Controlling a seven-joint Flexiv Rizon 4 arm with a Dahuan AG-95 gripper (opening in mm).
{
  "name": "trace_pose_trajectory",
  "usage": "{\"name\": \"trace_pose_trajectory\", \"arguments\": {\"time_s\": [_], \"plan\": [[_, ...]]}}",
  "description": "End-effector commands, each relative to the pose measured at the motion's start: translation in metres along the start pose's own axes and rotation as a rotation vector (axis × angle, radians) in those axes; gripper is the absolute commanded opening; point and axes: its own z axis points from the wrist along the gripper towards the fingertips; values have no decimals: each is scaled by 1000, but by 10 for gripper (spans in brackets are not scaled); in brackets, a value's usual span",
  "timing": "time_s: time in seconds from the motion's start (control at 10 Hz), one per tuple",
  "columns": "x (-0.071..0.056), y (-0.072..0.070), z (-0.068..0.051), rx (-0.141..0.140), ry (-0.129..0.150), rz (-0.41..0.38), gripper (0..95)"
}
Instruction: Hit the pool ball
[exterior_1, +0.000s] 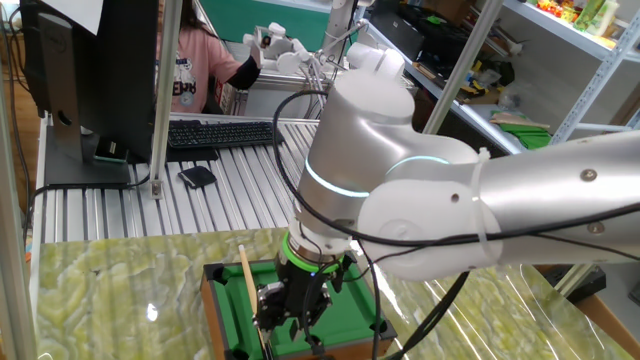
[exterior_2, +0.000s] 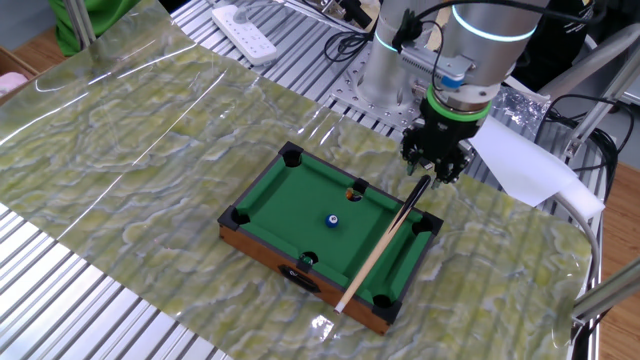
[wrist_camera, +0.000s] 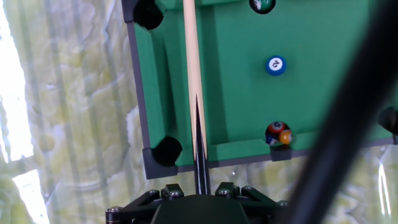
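Blue pool ball (exterior_2: 331, 221) was left mid-felt; the cue stick (exterior_2: 382, 246) beside it lay with its butt below the open gripper (exterior_2: 436, 172), seemingly for aiming.

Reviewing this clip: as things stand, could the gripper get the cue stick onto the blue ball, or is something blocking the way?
Probably yes. The gripper hangs over the cue stick's dark butt end, and the blue ball sits alone on open felt beside the stick. The other balls are in pockets, so nothing seems to lie between.
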Motion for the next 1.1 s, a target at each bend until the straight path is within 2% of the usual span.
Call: {"name": "trace_pose_trajectory", "arguments": {"time_s": [0.1, 0.6, 1.1], "plan": [[2, 1, 2, -1, 3, 6, 380], [15, 1, 15, 0, 1, 10, 380], [20, 3, 29, 0, -1, 43, 380]]}}
